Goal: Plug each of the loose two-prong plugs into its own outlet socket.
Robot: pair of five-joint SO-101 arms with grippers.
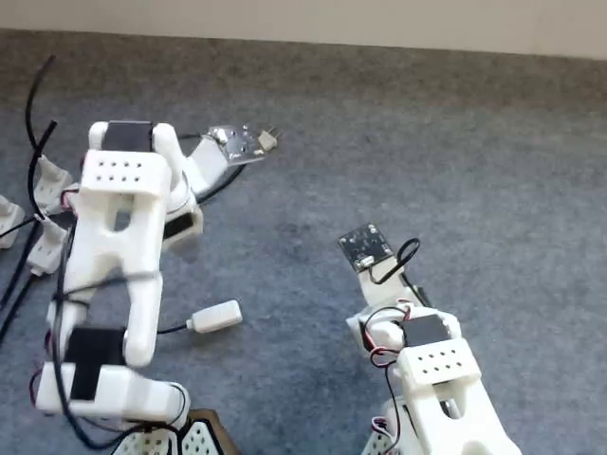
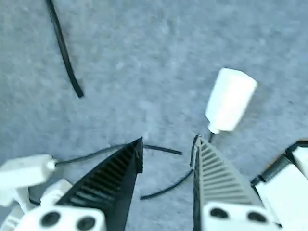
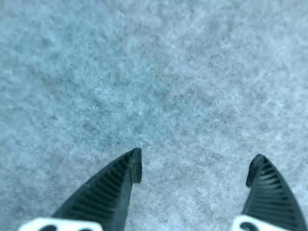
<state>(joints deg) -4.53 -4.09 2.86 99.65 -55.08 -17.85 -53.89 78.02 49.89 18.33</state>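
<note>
Part open, your left tool [image 2: 168, 139] hangs near the white plug [image 2: 230, 103]; centre its body between the fingers before closing. Right tool [image 3: 197, 154] is spread wide.

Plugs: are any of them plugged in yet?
Nothing looks done yet. One plug lies loose on the carpet, and a second plug farther back shows bare prongs. Nothing is in hand: the left gripper is open and empty, and the right gripper is open over bare carpet. All the plugging in is left.
</note>
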